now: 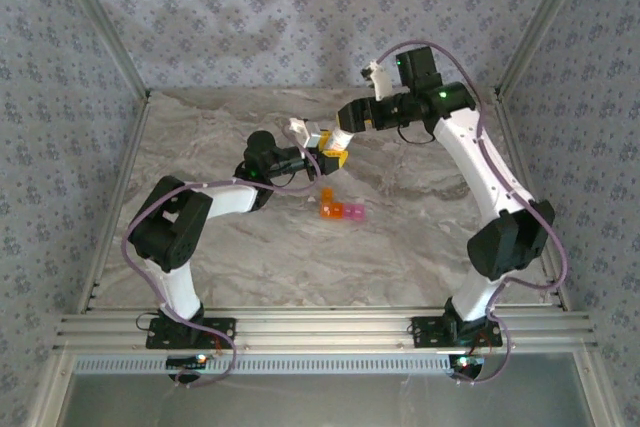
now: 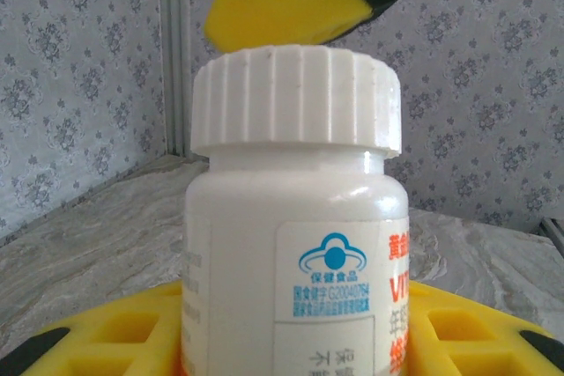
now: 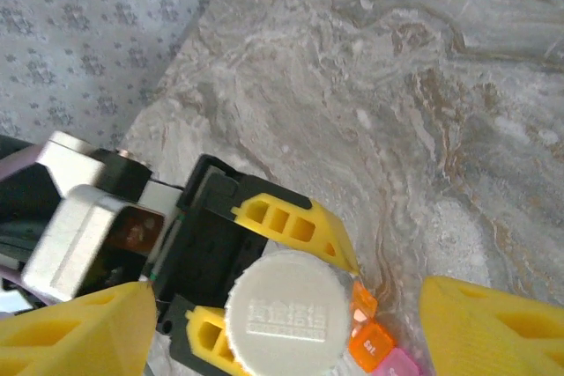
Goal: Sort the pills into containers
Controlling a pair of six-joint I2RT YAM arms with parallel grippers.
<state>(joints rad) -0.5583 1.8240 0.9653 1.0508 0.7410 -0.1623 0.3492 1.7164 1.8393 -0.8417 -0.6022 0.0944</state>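
Left pincer (image 2: 300,332) is closed on the bottle (image 2: 291,217), held upright; right pincer (image 3: 286,328) is spread open over its cap (image 3: 286,305). Containers (image 3: 377,342) are seen on the table (image 3: 397,85) below the bottle. If the cap is gripped off-centre, the bottle could be tilted and its contents spilled.

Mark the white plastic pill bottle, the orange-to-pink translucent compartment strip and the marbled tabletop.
white plastic pill bottle (image 2: 295,99), left wrist view, on its ribbed cap
orange-to-pink translucent compartment strip (image 1: 341,211), top external view, on its middle box
marbled tabletop (image 3: 370,59), right wrist view, bare surface
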